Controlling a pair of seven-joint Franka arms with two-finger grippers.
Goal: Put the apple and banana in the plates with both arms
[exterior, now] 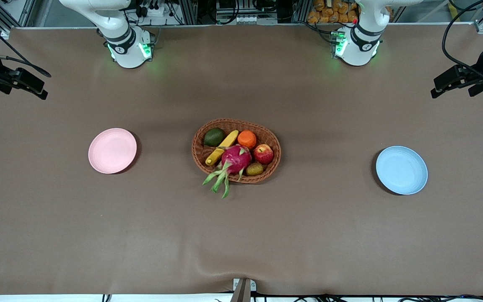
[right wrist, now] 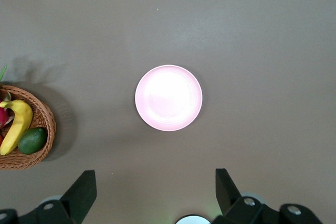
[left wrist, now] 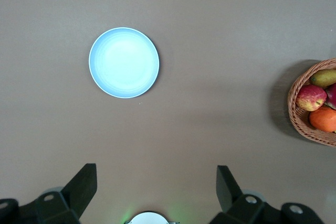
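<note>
A brown cloth covers the table (exterior: 99, 235). At its middle sits a wicker basket (exterior: 271, 138) holding the apple (exterior: 263, 154) and the banana (exterior: 222, 147) among an orange (exterior: 247, 139), a dragon fruit (exterior: 236, 159) and an avocado (exterior: 214, 136). The pink plate (exterior: 112, 150) lies bare toward the right arm's end, the blue plate (exterior: 401, 170) toward the left arm's end. The left gripper (left wrist: 156, 190) hangs high over the cloth near the blue plate, fingers apart. The right gripper (right wrist: 156, 192) hangs likewise near the pink plate, fingers apart.
</note>
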